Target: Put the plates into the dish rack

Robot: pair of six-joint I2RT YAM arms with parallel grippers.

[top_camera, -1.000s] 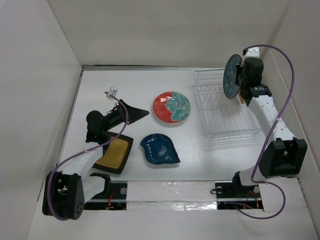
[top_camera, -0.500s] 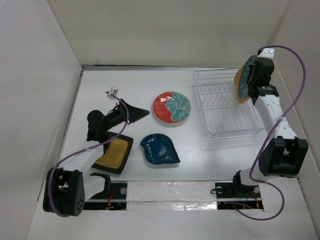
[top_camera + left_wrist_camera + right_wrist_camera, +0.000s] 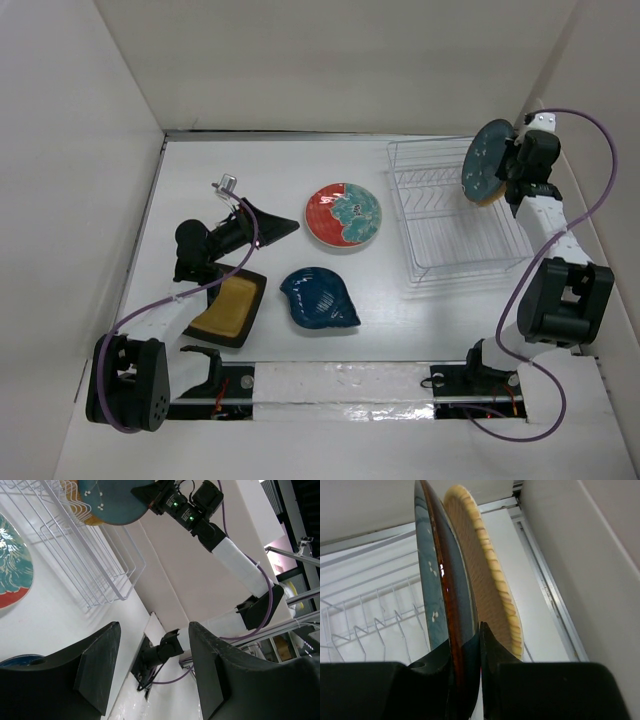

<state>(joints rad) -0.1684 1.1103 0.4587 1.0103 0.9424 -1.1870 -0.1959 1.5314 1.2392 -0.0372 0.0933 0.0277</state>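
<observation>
orange plate [image 3: 490, 580] looks racked, right claw [image 3: 465, 650] clamped on teal plate [image 3: 487, 160] over the rack [image 3: 450, 240], left claw [image 3: 155, 630] apart, 3 more waiting

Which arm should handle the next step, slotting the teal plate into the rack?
Right. The right end effector grips the teal plate on edge at the dish rack's far right corner. The left end effector is open and empty, far off near the mustard plate.
</observation>
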